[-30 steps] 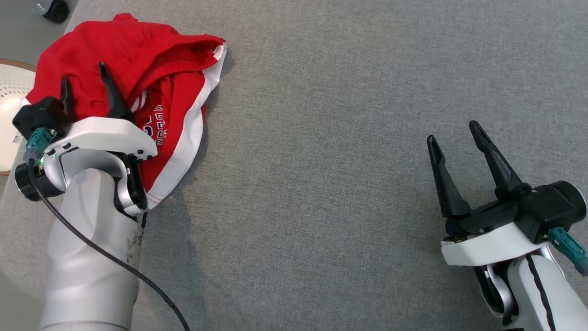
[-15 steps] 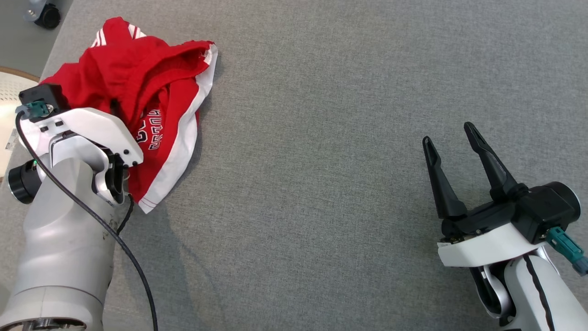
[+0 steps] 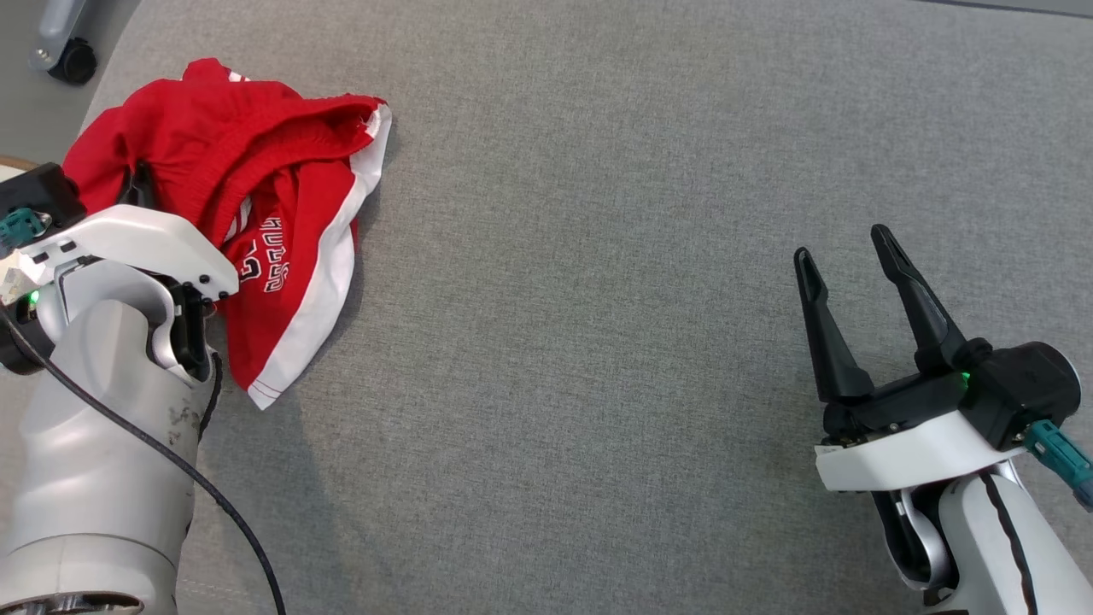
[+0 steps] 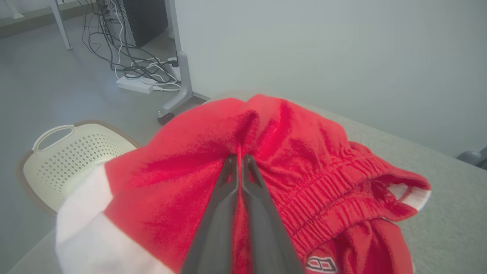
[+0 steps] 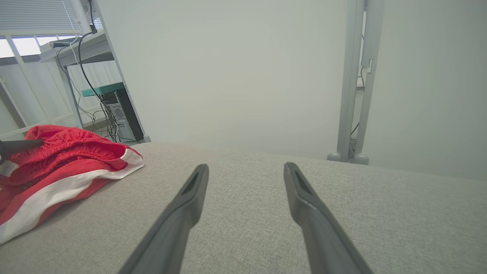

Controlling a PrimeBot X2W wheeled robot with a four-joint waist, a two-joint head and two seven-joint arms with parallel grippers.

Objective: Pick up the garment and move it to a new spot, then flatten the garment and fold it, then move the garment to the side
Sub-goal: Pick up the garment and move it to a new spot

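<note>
Red garment (image 3: 282, 171) with dark, illegible block lettering (image 3: 271, 254)

Red garment (image 3: 256, 162) with a white side band and dark lettering at upper left, speckled grey cloth table (image 3: 598, 342), cream basket (image 4: 76, 152) dotted with small holes, black right gripper (image 3: 840, 243) at lower right, white and silver arms (image 3: 94, 444), teal plug (image 3: 1055, 448).

grey floor (image 4: 57, 76), pale wall (image 5: 228, 76), tangled cables (image 4: 127, 62)
</note>
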